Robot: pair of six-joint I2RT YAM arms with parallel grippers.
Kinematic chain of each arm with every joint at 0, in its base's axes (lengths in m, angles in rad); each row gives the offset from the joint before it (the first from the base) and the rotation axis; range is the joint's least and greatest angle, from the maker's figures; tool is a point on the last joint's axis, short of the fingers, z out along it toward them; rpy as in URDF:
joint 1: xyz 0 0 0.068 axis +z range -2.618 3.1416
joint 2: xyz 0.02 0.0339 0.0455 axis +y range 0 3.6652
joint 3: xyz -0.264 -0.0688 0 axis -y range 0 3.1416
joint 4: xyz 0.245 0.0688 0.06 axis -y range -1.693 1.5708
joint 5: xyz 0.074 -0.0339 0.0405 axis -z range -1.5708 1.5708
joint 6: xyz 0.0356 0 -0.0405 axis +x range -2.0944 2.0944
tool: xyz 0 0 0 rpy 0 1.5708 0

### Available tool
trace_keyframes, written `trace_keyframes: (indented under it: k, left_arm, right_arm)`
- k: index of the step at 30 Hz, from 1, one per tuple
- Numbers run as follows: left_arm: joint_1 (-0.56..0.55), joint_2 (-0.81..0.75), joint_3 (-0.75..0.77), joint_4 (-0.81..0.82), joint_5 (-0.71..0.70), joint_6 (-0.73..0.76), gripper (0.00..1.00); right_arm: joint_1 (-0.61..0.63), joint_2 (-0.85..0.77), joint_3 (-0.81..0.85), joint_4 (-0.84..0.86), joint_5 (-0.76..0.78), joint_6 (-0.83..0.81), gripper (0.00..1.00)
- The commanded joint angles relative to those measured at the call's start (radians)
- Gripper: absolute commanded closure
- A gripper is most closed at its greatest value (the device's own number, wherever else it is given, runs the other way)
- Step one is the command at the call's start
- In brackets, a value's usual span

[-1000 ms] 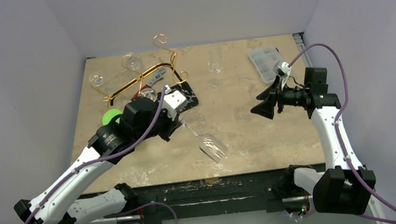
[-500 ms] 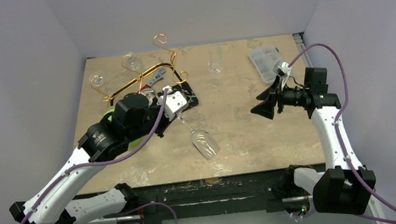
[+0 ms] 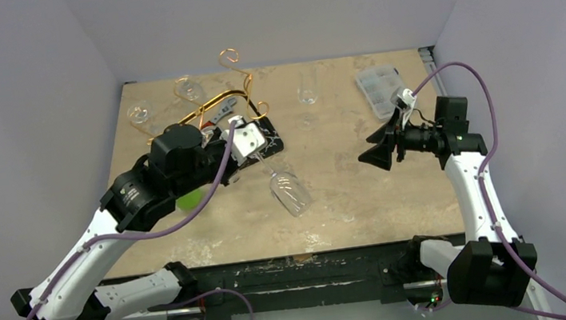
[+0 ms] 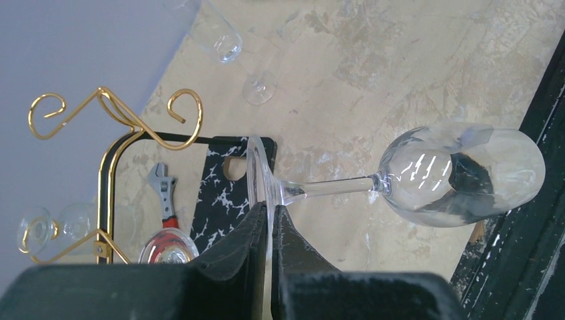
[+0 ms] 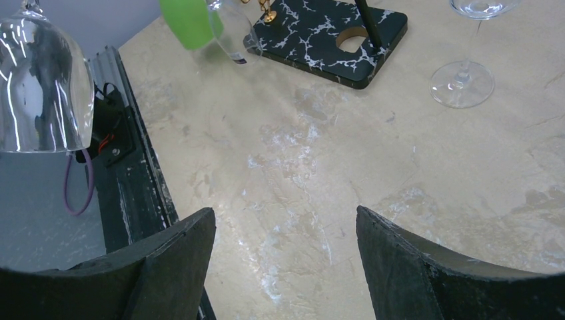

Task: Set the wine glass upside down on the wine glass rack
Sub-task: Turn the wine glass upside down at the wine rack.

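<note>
While my left fingers [image 4: 248, 233] pinch the wine glass [image 4: 460, 170] by its foot, aloft over the counter's [image 3: 380, 189] left half, I judge this the carry toward the wine glass rack [image 4: 101, 200] near the far-left corner. Next, hook its foot into 1 scroll. My right fingers [image 5: 180, 257] are spread, empty.

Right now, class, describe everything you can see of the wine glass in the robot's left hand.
The wine glass is clear and empty: flat round foot, thin stem, rounded bowl. The shut left hand pinches the foot edge-on. The glass hangs tilted above the table, bowl toward the near edge; nothing else touches it.
</note>
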Motion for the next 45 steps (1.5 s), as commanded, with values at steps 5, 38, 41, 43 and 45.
trace_keyframes:
  k: [5, 38, 41, 43, 45]
  left_arm:
    - [-0.007, 0.012, 0.084, 0.065, -0.001, 0.071, 1.00]
    - [-0.005, 0.250, 0.288, 0.177, -0.095, 0.366, 1.00]
    - [-0.004, 0.279, 0.279, 0.200, -0.112, 0.425, 1.00]
    - [-0.003, 0.301, 0.274, 0.212, -0.115, 0.446, 1.00]
    - [0.002, 0.317, 0.273, 0.223, -0.118, 0.458, 1.00]
  right_arm:
    - [-0.004, -0.019, 0.025, 0.004, -0.007, -0.009, 0.24]
    - [-0.002, -0.029, 0.029, -0.007, -0.012, -0.020, 0.24]
    - [-0.003, -0.029, 0.029, -0.009, -0.016, -0.020, 0.24]
    - [-0.003, -0.029, 0.030, -0.010, -0.017, -0.022, 0.24]
    - [-0.002, -0.029, 0.030, -0.012, -0.019, -0.023, 0.24]
